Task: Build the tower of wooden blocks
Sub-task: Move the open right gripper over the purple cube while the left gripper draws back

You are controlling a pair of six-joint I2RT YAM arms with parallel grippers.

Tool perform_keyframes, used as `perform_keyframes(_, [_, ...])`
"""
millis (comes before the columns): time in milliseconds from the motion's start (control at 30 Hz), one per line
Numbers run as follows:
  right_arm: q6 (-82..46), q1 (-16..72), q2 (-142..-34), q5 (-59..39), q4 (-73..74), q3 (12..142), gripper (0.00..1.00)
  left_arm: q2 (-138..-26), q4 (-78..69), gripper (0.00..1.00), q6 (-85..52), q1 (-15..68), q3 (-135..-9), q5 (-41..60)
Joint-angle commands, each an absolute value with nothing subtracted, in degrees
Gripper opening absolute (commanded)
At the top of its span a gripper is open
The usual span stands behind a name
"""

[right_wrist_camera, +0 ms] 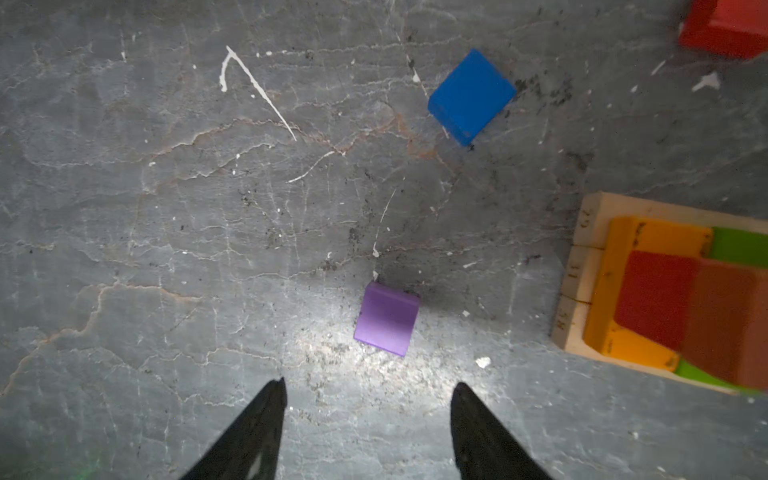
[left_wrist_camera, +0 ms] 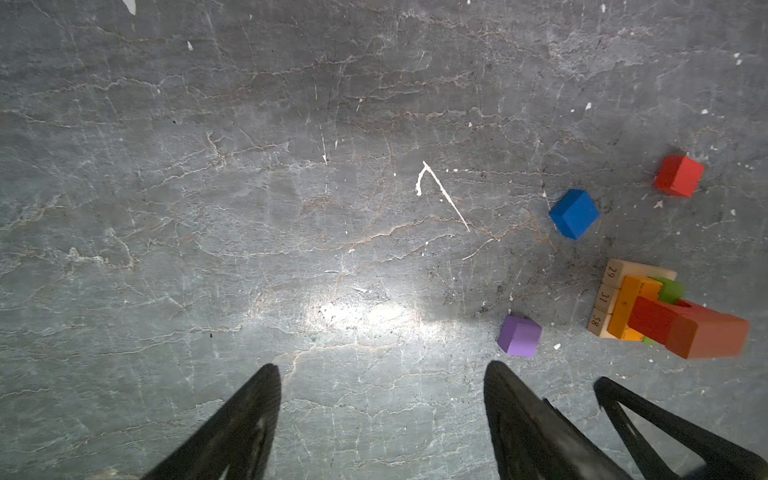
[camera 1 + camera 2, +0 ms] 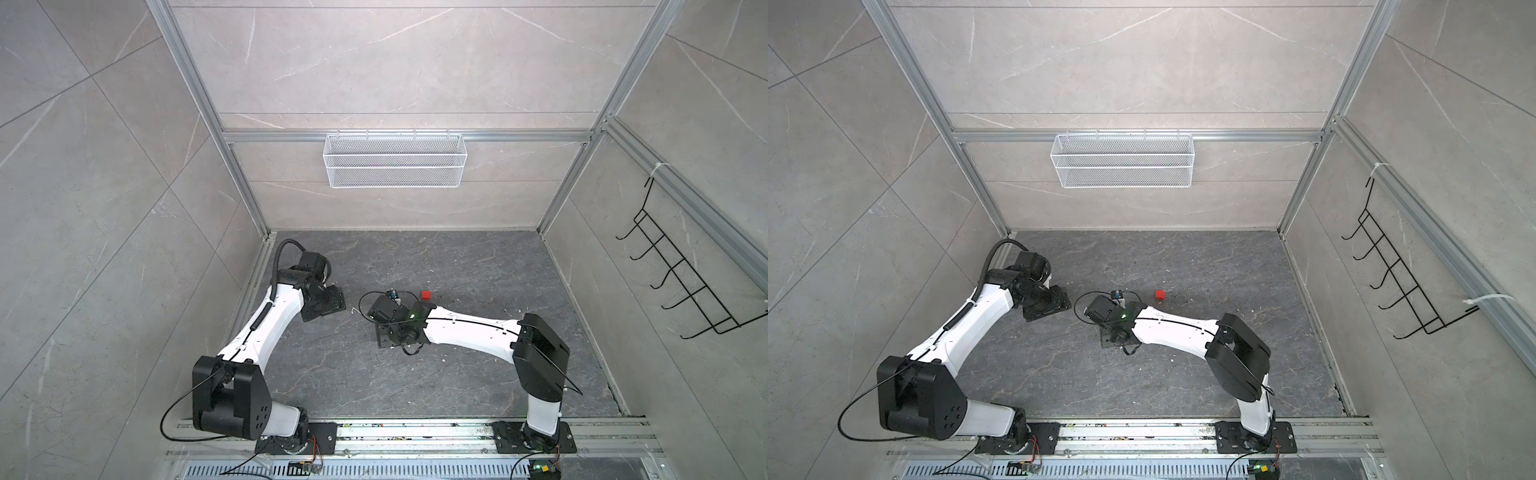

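Observation:
The tower (image 2: 623, 307) shows in both wrist views: a tan base (image 1: 582, 266) with orange (image 1: 648, 241) and green (image 1: 735, 245) bars on it and red bars (image 1: 656, 295) above. Loose on the floor lie a purple cube (image 1: 388, 318), a blue cube (image 1: 471, 95) and a red cube (image 2: 679, 176). My right gripper (image 1: 369, 382) is open and holds nothing, and the purple cube sits just beyond its tips. My left gripper (image 2: 383, 365) is open over bare floor, with the purple cube (image 2: 519, 336) off to one side of it. In a top view the red cube (image 3: 426, 295) shows, while the right arm hides the tower.
The floor is dark grey stone (image 3: 457, 270) with white scratch marks (image 2: 440, 191). A white wire basket (image 3: 394, 160) hangs on the back wall and a black hook rack (image 3: 681, 282) on the right wall. A black triangular part (image 2: 665, 432) shows beside my left fingers.

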State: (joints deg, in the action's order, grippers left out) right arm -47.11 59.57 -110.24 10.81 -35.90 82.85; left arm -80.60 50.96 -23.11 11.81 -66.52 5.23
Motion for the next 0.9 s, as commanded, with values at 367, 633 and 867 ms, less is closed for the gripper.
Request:
perform_keyframes(367, [-53.2,59.9,-118.4,13.7,-34.0,86.0,0.41,-76.5,47.4,0.8,-22.1,10.5,-62.3,12.0])
perform_keyframes(633, [-53.9,59.7,-120.3,14.5,-34.1,86.0,0.38,-76.9,46.6,0.8,-22.4,10.5,-62.0,13.5])
perform_keyframes(867, [-54.1,59.1,-122.1,14.2,-35.3,87.0,0.27,-77.6,45.2,0.8,-23.1,10.5,-61.5,16.0])
